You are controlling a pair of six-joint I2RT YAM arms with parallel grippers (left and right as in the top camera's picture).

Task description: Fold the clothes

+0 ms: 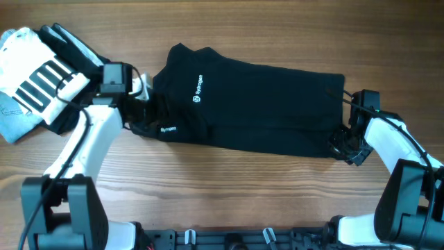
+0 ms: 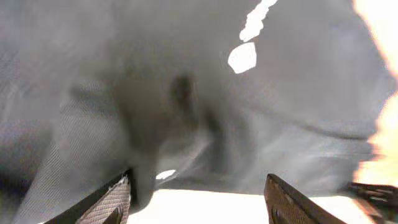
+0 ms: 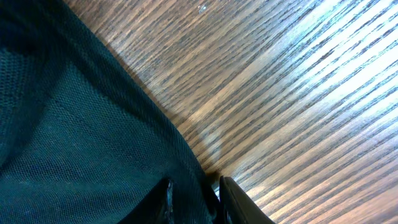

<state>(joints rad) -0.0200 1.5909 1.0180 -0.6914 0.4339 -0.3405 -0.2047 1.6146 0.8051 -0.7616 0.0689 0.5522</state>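
1. The black garment (image 1: 263,104) lies stretched across the middle of the table (image 1: 277,194), long side running left to right, its white logo (image 1: 196,98) facing up near the left end.
2. The left gripper (image 1: 142,87) sits right at the garment's left edge, where the cloth bunches into folds. In the left wrist view its fingers (image 2: 109,202) stand wide apart. Fabric fills the view ahead of them, and nothing is pinched between them.
3. The right gripper (image 1: 345,135) is down at the garment's lower right corner. In the right wrist view the fingers (image 3: 233,196) are nearly closed, with a thin edge of the black cloth lying loose between them, low against the wood.
4. The garment's far edge runs fairly straight, while the near edge is uneven and sags toward the right.
5. Bare wood lies along the whole near side of the garment and beyond its right end.
6. The left side is tighter: a striped garment (image 1: 31,73) and a denim piece (image 1: 12,121) are piled at the far left corner, just beyond the left arm.
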